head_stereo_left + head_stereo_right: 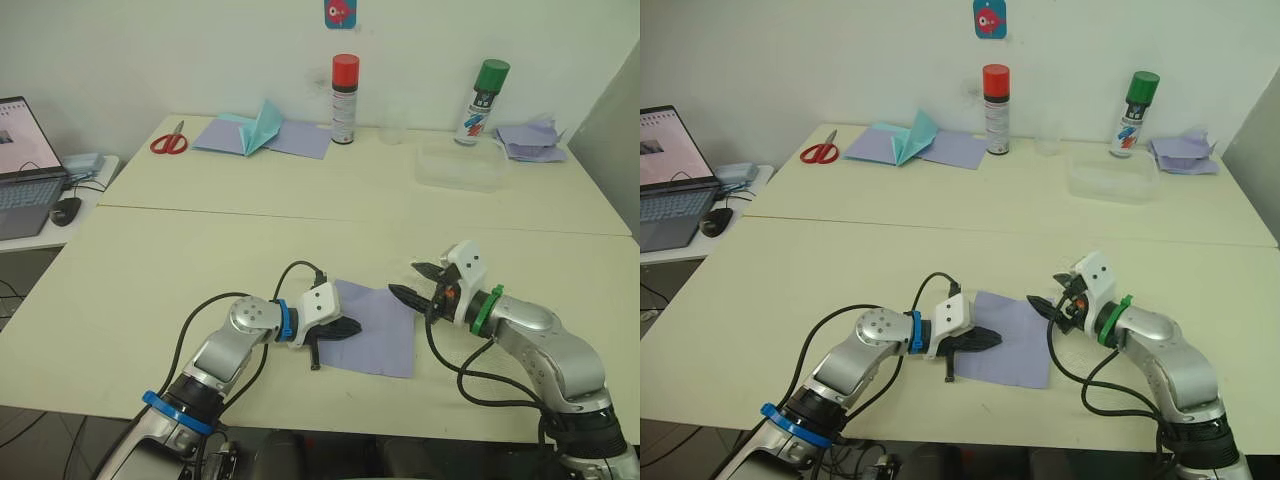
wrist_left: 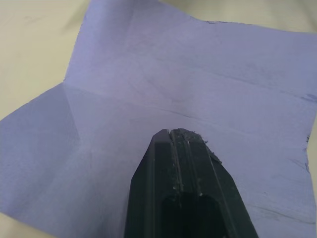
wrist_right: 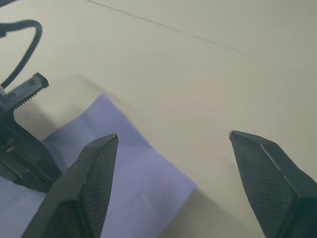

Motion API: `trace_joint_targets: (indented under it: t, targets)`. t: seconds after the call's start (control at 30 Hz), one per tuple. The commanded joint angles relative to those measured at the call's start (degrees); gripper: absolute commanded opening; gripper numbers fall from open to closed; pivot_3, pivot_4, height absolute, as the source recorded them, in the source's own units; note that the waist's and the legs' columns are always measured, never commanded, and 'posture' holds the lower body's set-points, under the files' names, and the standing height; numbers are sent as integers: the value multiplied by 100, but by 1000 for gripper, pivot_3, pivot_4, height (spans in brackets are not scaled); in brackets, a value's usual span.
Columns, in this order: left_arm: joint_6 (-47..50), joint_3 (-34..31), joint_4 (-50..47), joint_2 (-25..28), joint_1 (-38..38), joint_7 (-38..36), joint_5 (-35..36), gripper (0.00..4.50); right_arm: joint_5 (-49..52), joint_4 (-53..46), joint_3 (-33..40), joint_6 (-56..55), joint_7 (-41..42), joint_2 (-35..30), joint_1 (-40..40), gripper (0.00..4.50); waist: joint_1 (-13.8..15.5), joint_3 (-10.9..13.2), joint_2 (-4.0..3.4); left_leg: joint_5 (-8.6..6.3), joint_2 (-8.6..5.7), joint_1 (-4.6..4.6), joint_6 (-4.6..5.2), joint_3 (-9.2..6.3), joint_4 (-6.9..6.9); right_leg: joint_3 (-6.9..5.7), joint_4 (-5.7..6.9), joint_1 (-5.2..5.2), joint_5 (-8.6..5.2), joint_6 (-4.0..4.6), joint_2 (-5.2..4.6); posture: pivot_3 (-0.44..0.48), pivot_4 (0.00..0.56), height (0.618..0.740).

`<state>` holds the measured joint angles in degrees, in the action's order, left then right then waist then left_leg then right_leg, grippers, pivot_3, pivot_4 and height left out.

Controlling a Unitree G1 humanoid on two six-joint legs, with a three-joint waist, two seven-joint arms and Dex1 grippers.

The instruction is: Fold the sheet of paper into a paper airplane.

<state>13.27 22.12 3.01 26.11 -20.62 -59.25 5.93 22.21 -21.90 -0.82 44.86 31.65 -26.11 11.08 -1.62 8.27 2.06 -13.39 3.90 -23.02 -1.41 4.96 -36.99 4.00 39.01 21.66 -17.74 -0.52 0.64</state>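
Thin pale lavender paper sheet (image 1: 378, 325): left gripper (image 1: 345, 328), jaws together, rests on it; right gripper (image 1: 418, 284), jaws apart, beside its far corner.

We see the sheet of paper (image 1: 380, 325) flat on the table (image 1: 200, 250) near its front edge, between the left gripper (image 1: 345, 328), whose tip rests on the sheet's left part, and the right gripper (image 1: 415, 283), just beside its right corner.
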Motion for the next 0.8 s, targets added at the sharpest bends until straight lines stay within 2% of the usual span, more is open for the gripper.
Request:
trace_joint_targets:
  t: [0.03,0.23,0.43,0.53,0.77,0.8]
  targets:
    - [110,122,264,30,23,100,-257,0,154,-325,37,389,-177,11,-99,3555,0,0,0,0,0,0,0,0,0,0,-1,0,-1,-1,0,0,150,740]
    - [110,137,302,30,-24,68,-252,0,651,-413,353,1407,-587,390,-98,3555,-4,0,0,0,1,0,0,-1,1,1,-1,1,-4,-6,0,0,150,740]
    - [100,142,326,28,-53,74,-263,0,606,-439,236,1286,-681,390,-118,3555,-6,0,0,0,0,-1,1,-1,2,1,-3,2,-4,-7,0,0,150,740]
    - [112,145,323,28,-57,75,-262,0,567,-417,177,1150,-661,350,-106,2685,-6,0,0,0,0,-1,1,-1,3,2,-3,3,-5,-8,0,0,150,740]
    - [134,153,305,30,-11,94,-265,0,520,-372,142,972,-724,360,-89,35,-6,1,1,0,0,-1,1,-1,3,2,-4,3,-6,-10,0,0,150,740]
    - [133,154,303,33,-1,95,-265,0,489,-368,119,928,-718,337,-80,13,-6,1,1,0,0,-1,1,-1,3,2,-4,3,-6,-10,0,0,150,740]
